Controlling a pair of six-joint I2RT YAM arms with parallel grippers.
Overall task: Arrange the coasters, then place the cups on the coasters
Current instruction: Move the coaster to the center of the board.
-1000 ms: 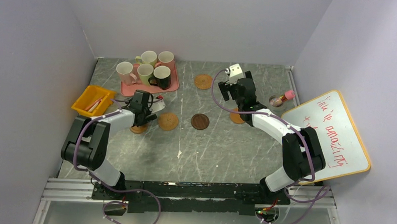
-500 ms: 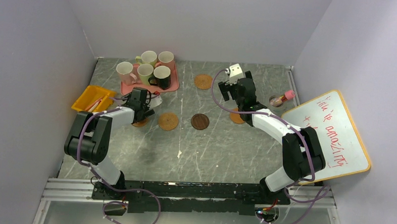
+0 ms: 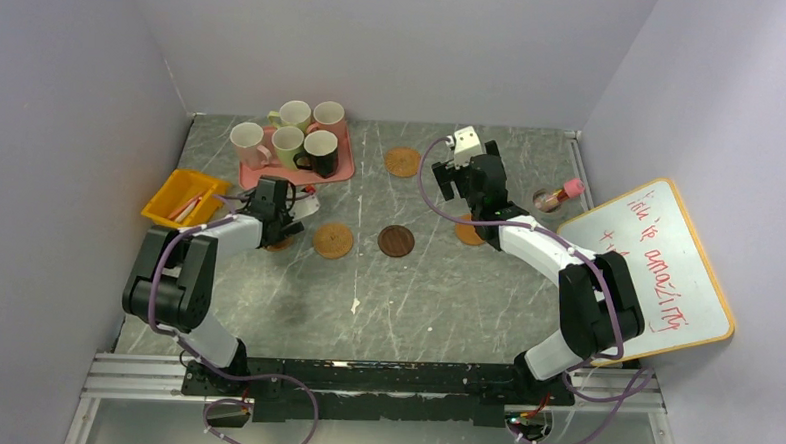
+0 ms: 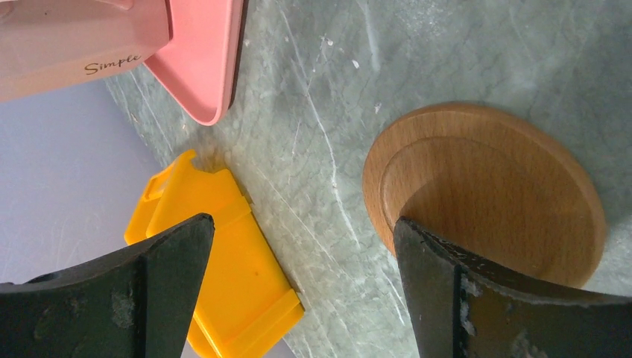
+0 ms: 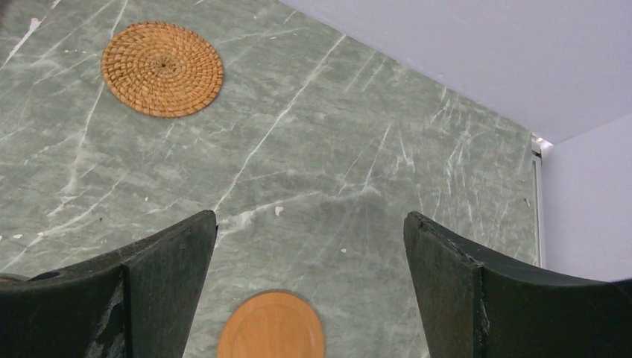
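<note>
Five cups stand on the pink tray (image 3: pixel 343 170) at the back left: two pink cups (image 3: pixel 245 139) (image 3: pixel 329 114), two yellow-green cups (image 3: pixel 295 115) (image 3: pixel 287 142) and a black cup (image 3: pixel 321 150). Coasters lie on the table: a woven coaster (image 3: pixel 403 161), another woven coaster (image 3: pixel 333 240), a dark brown coaster (image 3: pixel 396 240) and a smooth orange coaster (image 3: pixel 467 231). My left gripper (image 3: pixel 272 225) (image 4: pixel 302 224) hangs open just beside a wooden coaster (image 4: pixel 484 194). Nothing is in its jaws. My right gripper (image 3: pixel 462 145) (image 5: pixel 311 218) is open and empty above the back table.
A yellow bin (image 3: pixel 185 198) (image 4: pixel 216 261) holding pens sits left of the left gripper. At the right are a small jar with a pink lid (image 3: pixel 555 196) and a leaning whiteboard (image 3: pixel 657 264). Walls close in the left, back and right.
My left gripper has barely moved, staying open. The right arm has not moved.
</note>
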